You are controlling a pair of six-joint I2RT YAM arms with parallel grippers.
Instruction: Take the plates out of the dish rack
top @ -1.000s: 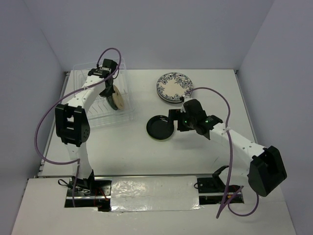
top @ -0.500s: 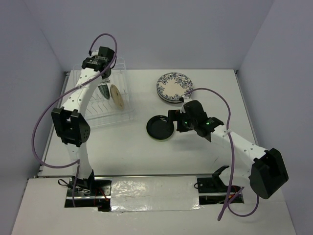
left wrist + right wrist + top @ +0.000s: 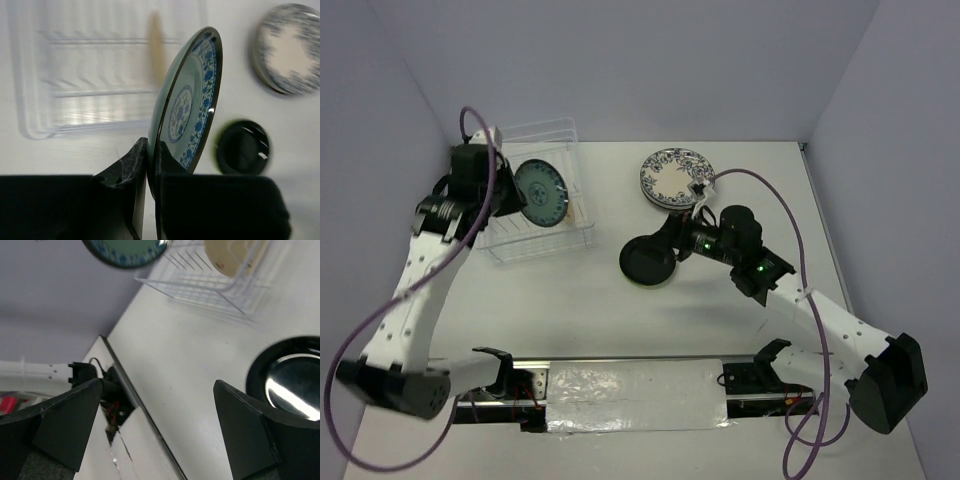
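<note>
Left gripper is clamped tight on the lower rim of the teal floral plate, only a thin edge pinch. I fear a quick swing could pivot the plate or slip it free, dropping it onto the dish rack. It stands on edge, rising straight out of my gripper, clear of the rack's slots; farther back a tan plate waits there.
</note>
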